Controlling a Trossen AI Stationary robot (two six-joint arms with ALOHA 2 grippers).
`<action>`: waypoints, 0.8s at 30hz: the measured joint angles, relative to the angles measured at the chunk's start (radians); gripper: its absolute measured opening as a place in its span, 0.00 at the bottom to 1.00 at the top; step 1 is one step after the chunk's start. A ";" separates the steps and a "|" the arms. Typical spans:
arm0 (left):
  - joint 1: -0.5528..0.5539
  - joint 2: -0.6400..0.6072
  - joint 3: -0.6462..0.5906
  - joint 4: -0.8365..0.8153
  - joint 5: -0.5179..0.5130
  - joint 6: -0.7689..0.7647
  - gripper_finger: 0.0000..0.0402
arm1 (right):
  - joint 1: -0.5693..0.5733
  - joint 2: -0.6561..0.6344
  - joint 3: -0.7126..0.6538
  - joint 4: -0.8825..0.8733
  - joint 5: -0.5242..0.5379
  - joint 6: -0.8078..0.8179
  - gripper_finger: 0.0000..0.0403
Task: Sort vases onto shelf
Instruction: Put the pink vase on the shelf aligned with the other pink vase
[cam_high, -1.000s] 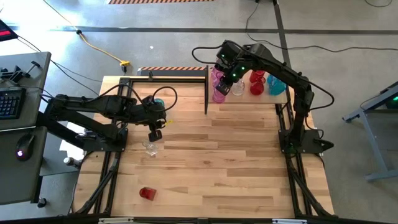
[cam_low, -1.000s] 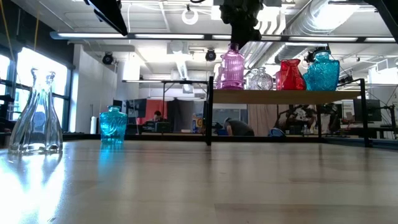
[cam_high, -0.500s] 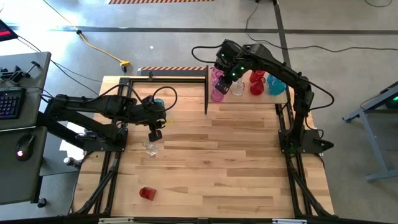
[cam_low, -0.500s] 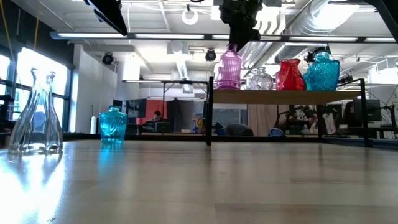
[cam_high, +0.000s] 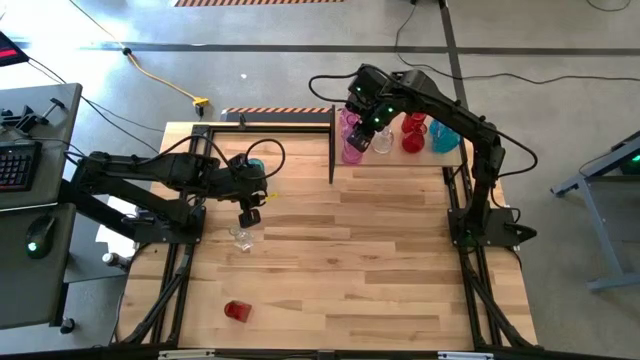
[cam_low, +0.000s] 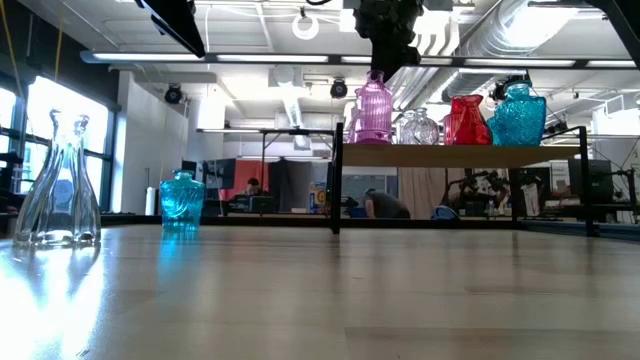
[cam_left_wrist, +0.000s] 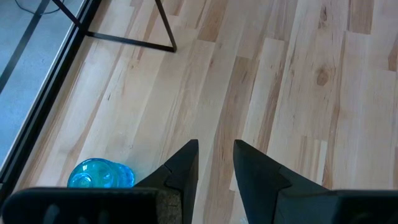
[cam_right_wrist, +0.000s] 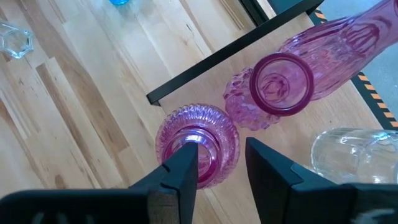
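Almost nothing moved since a second ago: right gripper (cam_right_wrist: 217, 163) still over the ribbed pink vase (cam_right_wrist: 198, 144) at the shelf's (cam_low: 460, 155) left end, jaws slightly parted around its neck, one finger at the rim; can't tell if it's gripping. Clear, red and teal vases beside it. Left gripper (cam_left_wrist: 214, 165) hovers over the tabletop (cam_high: 350, 260), jaws apart, empty, near a clear vase (cam_high: 241, 238).

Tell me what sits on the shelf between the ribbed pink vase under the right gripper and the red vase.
In the low view, a squat clear vase stands between the ribbed pink vase and the red vase on the shelf.
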 joint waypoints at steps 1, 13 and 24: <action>0.000 0.000 0.000 0.000 0.000 0.000 0.22 | 0.000 0.000 0.000 0.001 0.005 0.000 0.28; 0.000 0.000 0.000 0.000 0.000 0.000 0.22 | 0.000 0.000 0.000 0.025 0.008 0.000 0.28; 0.000 0.000 0.000 0.000 0.000 0.000 0.22 | 0.000 0.000 0.000 0.032 0.008 0.000 0.28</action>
